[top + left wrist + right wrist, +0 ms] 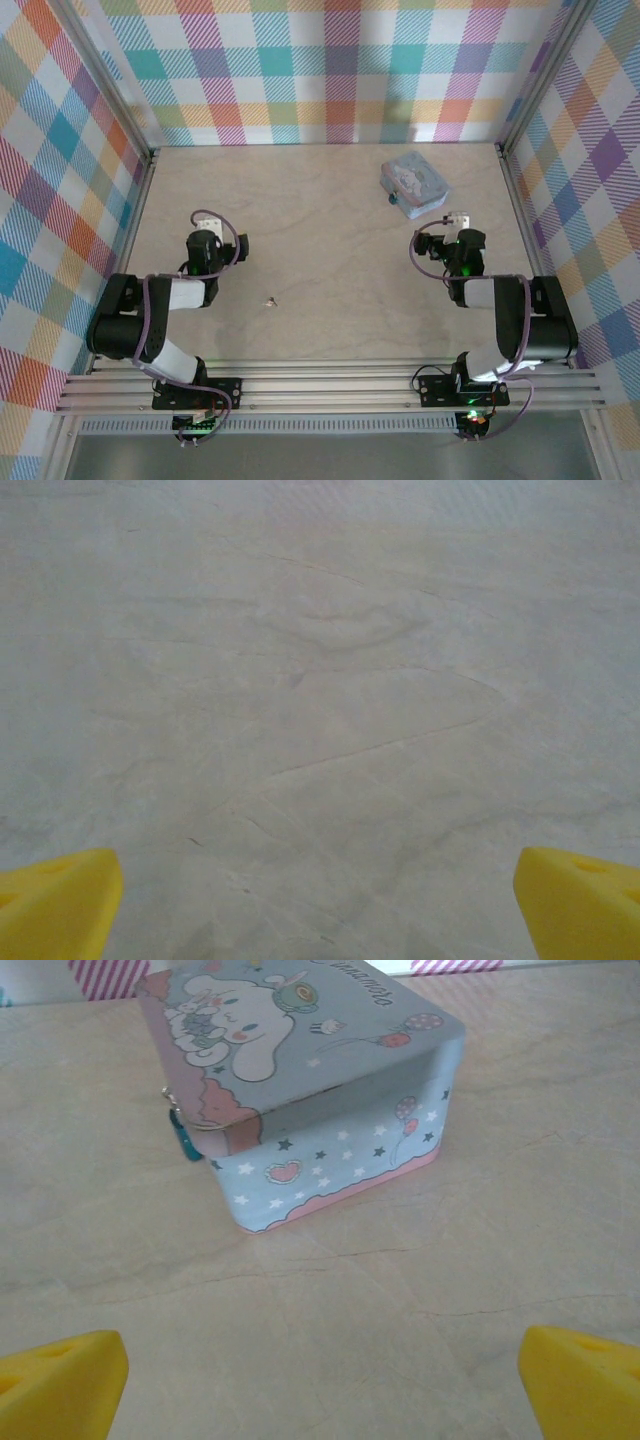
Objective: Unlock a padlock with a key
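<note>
The padlock [392,198] is a tiny dark bluish lock hanging at the near left corner of the pale blue tin box [413,184]. In the right wrist view the padlock [185,1141] shows as a teal sliver at the tin box's [330,1120] left edge, under the closed lid. The key [268,300] is a pale speck lying on the table between the two arms. My left gripper [207,219] [320,905] is open over bare table, up and left of the key. My right gripper [458,218] [320,1385] is open just short of the tin, with nothing between its fingers.
The marble-patterned table [320,330] is fenced by plaid walls on three sides, with aluminium posts at the back corners. The tin stands at the back right, close to the back wall. A metal rail [330,385] carrying both arm bases runs along the near edge.
</note>
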